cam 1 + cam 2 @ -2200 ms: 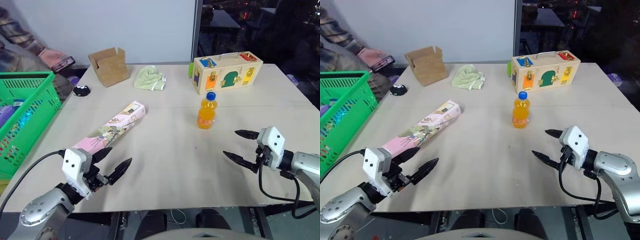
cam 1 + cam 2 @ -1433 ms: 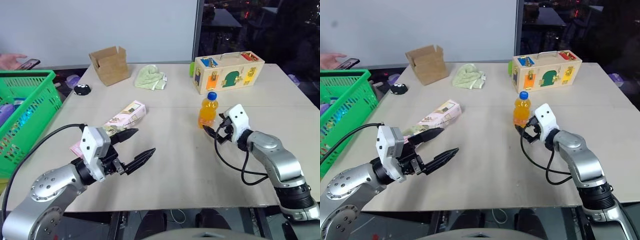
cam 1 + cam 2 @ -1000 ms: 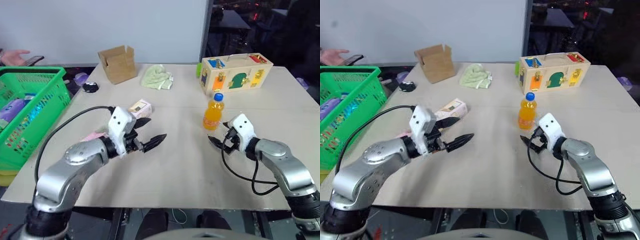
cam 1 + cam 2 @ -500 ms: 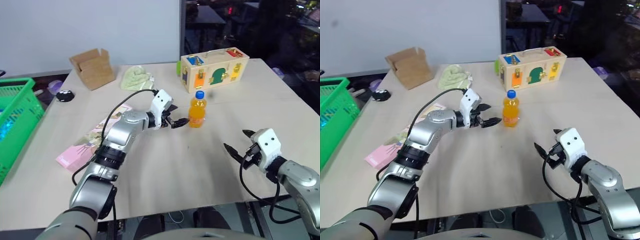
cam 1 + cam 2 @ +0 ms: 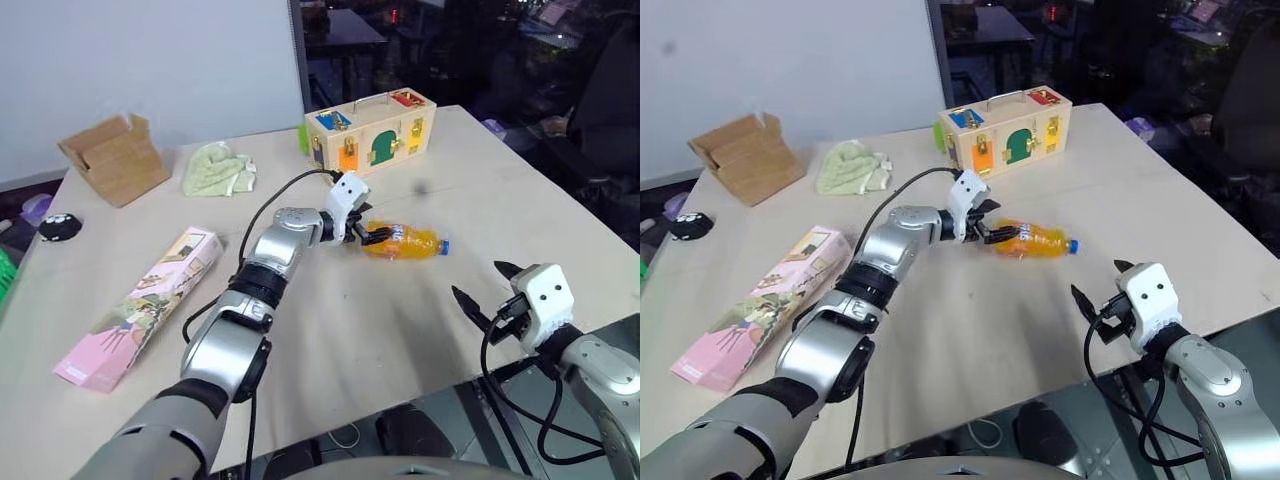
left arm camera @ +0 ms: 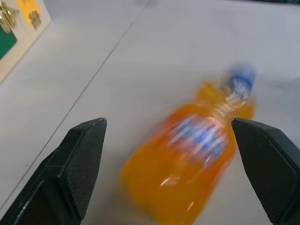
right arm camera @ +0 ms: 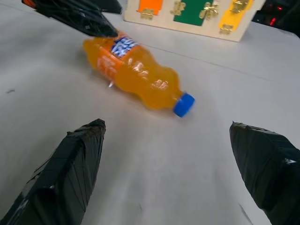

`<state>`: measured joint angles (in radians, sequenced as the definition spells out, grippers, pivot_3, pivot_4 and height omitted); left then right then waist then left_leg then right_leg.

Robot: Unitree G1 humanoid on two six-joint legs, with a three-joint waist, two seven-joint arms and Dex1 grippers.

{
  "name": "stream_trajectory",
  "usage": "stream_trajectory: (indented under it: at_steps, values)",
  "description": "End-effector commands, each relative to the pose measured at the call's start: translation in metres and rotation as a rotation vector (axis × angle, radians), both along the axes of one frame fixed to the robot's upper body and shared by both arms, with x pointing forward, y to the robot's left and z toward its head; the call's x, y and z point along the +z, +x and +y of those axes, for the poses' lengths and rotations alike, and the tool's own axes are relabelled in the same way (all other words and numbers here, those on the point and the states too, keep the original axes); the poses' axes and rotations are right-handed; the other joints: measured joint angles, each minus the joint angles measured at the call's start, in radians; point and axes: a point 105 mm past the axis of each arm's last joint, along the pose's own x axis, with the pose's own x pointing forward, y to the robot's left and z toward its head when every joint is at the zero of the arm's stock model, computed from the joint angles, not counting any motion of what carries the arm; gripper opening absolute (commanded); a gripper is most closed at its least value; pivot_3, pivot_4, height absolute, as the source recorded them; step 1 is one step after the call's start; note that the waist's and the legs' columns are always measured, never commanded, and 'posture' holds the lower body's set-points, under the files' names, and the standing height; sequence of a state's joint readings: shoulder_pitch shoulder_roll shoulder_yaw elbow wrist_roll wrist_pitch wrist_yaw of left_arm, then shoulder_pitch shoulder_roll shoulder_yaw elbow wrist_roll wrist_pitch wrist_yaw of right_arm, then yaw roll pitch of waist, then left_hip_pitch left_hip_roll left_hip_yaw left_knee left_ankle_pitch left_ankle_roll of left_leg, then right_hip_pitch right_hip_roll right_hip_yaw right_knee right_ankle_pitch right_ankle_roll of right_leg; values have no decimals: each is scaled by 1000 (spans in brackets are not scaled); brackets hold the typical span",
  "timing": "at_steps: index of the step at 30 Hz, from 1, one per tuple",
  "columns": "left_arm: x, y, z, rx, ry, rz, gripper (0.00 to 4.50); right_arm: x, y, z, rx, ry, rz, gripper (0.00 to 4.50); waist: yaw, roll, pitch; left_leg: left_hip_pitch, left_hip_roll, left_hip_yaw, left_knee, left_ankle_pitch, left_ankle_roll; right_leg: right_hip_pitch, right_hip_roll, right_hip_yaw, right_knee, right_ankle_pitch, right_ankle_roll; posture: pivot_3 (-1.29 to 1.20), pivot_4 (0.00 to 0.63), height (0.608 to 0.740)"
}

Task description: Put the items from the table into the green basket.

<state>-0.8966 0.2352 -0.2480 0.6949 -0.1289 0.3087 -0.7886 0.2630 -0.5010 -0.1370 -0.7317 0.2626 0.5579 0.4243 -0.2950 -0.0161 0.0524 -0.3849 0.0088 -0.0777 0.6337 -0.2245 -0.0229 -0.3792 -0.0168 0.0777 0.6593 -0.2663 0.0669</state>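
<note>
Nearest, at the front right edge of the pale beige wood-like desk (image 5: 400, 330), the right hand (image 5: 489, 289) hangs with its two black fingers spread apart, clamping nothing. In the right wrist view those fingers (image 7: 70, 168) frame the bottle from well apart.

Towards the front left lies the long, slim pink carton with printed pictures (image 5: 138, 305), flat on the desk, set on a slant with one end near the front edge and the other pointing inward.

Past the middle of the desk, the small clear bottle of orange drink with a blue cap (image 5: 405, 241) lies on its side, its cap pointing to the robot's right. The left hand (image 5: 367, 230) reaches across to the bottle's base end, its fingers apart and not closed on anything; the left wrist view shows the bottle (image 6: 187, 159) lying between the two open fingertips (image 6: 77, 161), blurred. Whether a fingertip touches the bottle I cannot tell.

Farther back stands a wooden box with coloured doors and brass latches (image 5: 370, 137). To its left rest a crumpled pale green cloth (image 5: 218, 169) and an open brown cardboard box (image 5: 112, 160). A small black object (image 5: 58, 227) sits at the far left edge.
</note>
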Motion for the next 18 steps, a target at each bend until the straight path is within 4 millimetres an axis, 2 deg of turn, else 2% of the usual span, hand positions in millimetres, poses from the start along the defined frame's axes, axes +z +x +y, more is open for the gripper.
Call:
stream_trajectory:
  at_steps: [1,6,12,18]
  values:
    - [7,0,-12,-97,55,-72,4435,17,2,-1,-6,11,-75,4500,-5,0,0,0,0,0,0,0,0,0,0,0,0,0,0,-325,0,740]
    - [18,-5,-22,-242,56,-81,4435,18,3,-2,-2,11,-74,4500,-16,-1,0,-1,-1,0,0,0,0,0,-1,0,0,0,0,-330,0,740]
    - [12,-4,-12,-371,272,-76,4435,20,1,-1,4,24,-66,4500,-28,-1,1,0,-1,0,0,0,0,0,-1,0,0,0,1,-342,0,740]
    - [-3,-7,-15,-477,509,-72,4435,11,-20,-3,72,4,28,4500,-36,-2,1,-1,-2,-2,-1,0,1,0,-1,-1,0,-1,2,-387,0,740]
